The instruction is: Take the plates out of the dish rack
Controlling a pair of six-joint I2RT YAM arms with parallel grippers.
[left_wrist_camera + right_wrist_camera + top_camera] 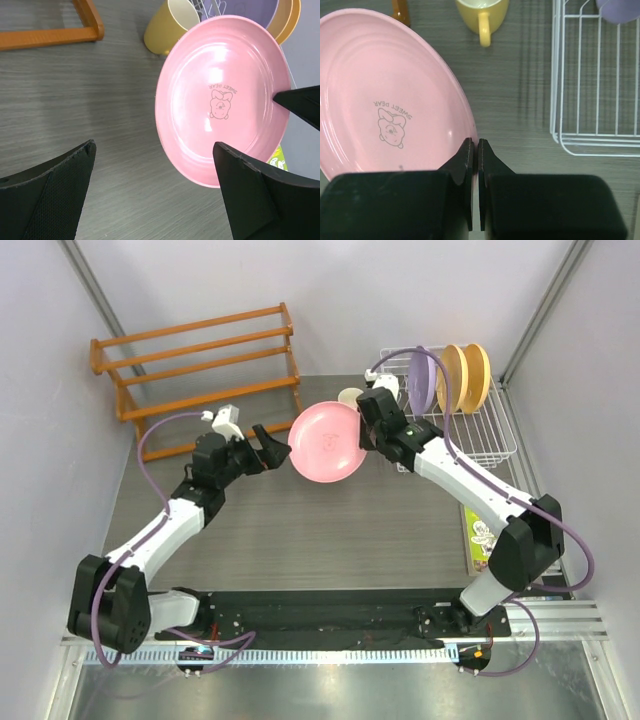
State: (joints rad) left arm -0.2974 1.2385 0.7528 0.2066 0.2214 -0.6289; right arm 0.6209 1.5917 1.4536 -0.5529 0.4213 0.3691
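Black jaws of the left gripper (272,448) stand wide open and empty just left of the round pink plastic plate (328,443), which hangs tilted above the grey wood-grain table (300,530). On that plate's right rim the right gripper (368,430) is pinched shut, a thin edge hold. Should it let go before the left jaws bite, the plate could drop. Further right, the white wire dish rack (497,435) holds the lilac plate (422,380) and two orange-yellow plates (476,375).
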